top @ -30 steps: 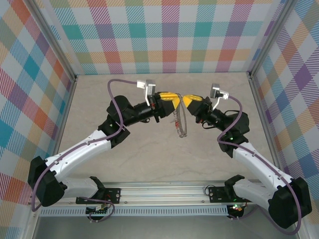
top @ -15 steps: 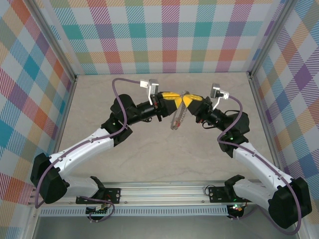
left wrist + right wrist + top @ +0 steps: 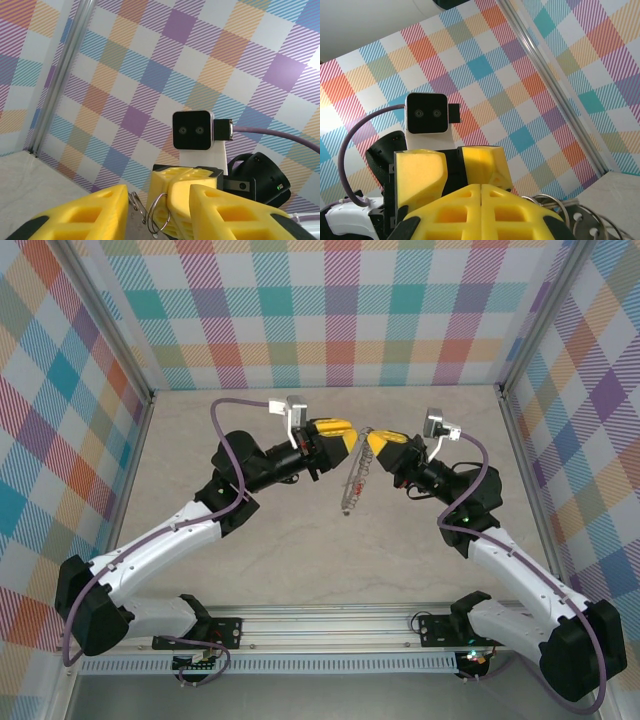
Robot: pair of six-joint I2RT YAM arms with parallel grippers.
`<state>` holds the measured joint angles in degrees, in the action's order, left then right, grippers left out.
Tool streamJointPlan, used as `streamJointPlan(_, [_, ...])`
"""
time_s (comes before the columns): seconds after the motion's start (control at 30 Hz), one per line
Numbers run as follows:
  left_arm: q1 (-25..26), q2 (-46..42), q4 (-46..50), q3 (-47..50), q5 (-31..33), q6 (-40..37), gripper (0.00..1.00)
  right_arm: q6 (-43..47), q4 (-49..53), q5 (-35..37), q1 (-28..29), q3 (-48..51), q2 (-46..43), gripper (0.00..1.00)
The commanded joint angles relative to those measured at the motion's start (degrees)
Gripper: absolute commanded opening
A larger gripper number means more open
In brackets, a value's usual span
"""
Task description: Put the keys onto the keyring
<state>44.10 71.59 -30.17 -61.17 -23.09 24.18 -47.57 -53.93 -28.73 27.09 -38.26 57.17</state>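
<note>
Table (image 3: 300,570), pale between checked walls (image 3: 340,310), lies under 2 arms that meet above its far middle. Left arm (image 3: 170,535) reaches in from the near left and right arm (image 3: 510,570) from the near right, their tips near each other but apart. Left gripper (image 3: 347,438) has its yellow fingers (image 3: 85,215) spread, with nothing caught between them. Right gripper (image 3: 374,442) is clenched, its fingers pressed together on the far upper rim of the keyring (image 3: 355,480). The keyring hangs clear of the table, between the 2 tips. Key is too small to pick out; a sliver of metal beside the ring in the left wrist view may be it, but that cannot be told.

Step in hand looks like threading at the held ring. Done well, it calls for a firm, motionless right clamp. The left gripper would approach square to the rim, close by the clamp rather than at the loose low end, and shut only once metal sits between its pads. A hasty touch would likely set the ring swinging.

From above the keyring shows as 1 long narrow loop. Its long axis runs from far right at the clamp to near left, the free end pointing down toward the table.
</note>
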Motion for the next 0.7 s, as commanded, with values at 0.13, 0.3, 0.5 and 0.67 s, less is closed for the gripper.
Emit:
streamJointPlan(0.13, [-0.4, 2.0, -0.9, -1.5, -5.1, -0.3, 0.36, 0.0, -2.8, -0.2, 0.4, -1.1, -1.0, 0.00])
streamJointPlan(0.3, [-0.4, 3.4, -1.5, -2.2, -6.6, 0.1, 0.36, 0.0, -2.7, -0.2, 0.4, -1.2, -1.0, 0.00])
streamJointPlan(0.5, [-0.4, 4.0, -2.7, -2.4, -7.1, 0.7, 0.31, 0.0, -2.6, -0.1, 0.4, -1.1, -0.9, 0.00])
streamJointPlan(0.67, [-0.4, 4.0, -4.1, -2.0, -7.1, 1.3, 0.23, 0.2, -2.3, -0.1, 0.4, -0.9, -0.8, 0.00])
